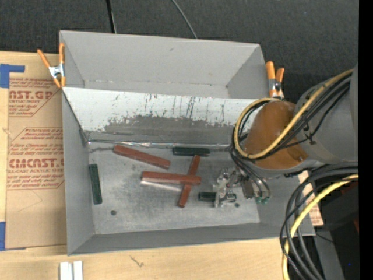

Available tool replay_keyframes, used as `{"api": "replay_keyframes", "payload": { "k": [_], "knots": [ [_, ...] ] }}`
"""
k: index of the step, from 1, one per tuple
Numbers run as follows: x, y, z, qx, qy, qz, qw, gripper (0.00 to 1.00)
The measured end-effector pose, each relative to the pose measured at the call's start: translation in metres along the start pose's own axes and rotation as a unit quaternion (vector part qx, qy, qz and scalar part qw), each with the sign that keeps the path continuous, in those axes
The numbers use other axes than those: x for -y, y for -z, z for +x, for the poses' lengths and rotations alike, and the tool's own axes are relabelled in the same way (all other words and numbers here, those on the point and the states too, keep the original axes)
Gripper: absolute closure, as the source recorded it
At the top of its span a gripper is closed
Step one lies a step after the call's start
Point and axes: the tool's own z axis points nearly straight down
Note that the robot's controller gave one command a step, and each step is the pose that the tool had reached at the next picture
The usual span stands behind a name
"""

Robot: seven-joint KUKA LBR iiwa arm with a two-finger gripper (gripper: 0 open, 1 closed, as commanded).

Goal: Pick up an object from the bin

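Grey sheet metal forms the bin (160,69), with flat walls sloping down to a scuffed, scratched floor; dark streaks mark the back wall.

On the floor we count six slender items:
- One flat reddish-brown bar (141,156) lies left of centre and is tilted down to the right.
- A second reddish-brown bar (166,180), paler along its near edge, lies almost level.
- A thin reddish-brown stick (190,171) crosses under the right end of that second bar and stands steeply.
- One dark green bar (190,151) lies level against the foot of the back wall.
- Another dark green bar (95,184) lies nearly upright by the left wall, well apart from the rest.
- A small dark block (206,196) rests just right of the crossed pieces.

We see the gripper (225,194) low over the right part of the floor, just beside the small dark block. It appears as a tangle of pale metal parts, and we cannot tell whether it is open or closed. The rounded orange cover (274,136) and looped cables (303,118) hide the wrist above it.

The small dark block is short and rectangular. Its long axis runs left to right, with its right end pointing at the gripper. We cannot tell whether the two touch.
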Motion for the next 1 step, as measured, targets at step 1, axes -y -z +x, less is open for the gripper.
{"api": "replay_keyframes", "payload": {
  "k": [1],
  "knots": [
    [-0.0092, 0.1540, -0.0062, -0.0043, 0.088, -0.001, 0.9961, 1.00]
  ]
}}
